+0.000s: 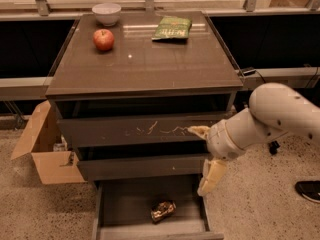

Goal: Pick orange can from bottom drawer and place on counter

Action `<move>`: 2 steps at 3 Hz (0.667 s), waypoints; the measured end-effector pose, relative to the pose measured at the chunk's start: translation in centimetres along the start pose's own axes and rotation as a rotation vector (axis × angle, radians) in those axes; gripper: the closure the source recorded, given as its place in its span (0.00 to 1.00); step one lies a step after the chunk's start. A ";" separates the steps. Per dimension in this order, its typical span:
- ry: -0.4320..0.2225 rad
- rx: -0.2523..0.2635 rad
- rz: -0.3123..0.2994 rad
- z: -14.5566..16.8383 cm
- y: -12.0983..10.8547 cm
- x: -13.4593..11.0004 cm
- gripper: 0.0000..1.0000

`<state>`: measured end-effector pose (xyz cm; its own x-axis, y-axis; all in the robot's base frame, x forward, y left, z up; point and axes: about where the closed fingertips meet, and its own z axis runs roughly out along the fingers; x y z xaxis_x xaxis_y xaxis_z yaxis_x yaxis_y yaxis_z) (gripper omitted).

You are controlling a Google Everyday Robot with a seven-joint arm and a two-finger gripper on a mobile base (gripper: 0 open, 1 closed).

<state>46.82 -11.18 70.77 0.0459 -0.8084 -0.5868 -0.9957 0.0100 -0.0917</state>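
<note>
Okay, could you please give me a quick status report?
Gripper open by bottom drawer's right edge. Orange can lying inside, untouched. Nothing covers it.

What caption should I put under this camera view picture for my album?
Open pincer hovers above the pulled-out bottom drawer, where the orange can lies.

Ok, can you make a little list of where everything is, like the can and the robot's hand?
orange can: lying inside the open bottom drawer
gripper: open, holding nothing, by the cabinet's right side, not touching the can
counter: holds apple, bowl, green bag
floor on the left: cardboard box
</note>
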 end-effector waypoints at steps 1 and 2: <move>-0.086 -0.014 -0.014 6.4 0.7 2.3 0.00; -0.203 -0.064 0.001 14.3 1.4 4.8 0.00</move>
<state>46.74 -6.66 56.33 0.0533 -0.6734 -0.7374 -0.9986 -0.0315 -0.0435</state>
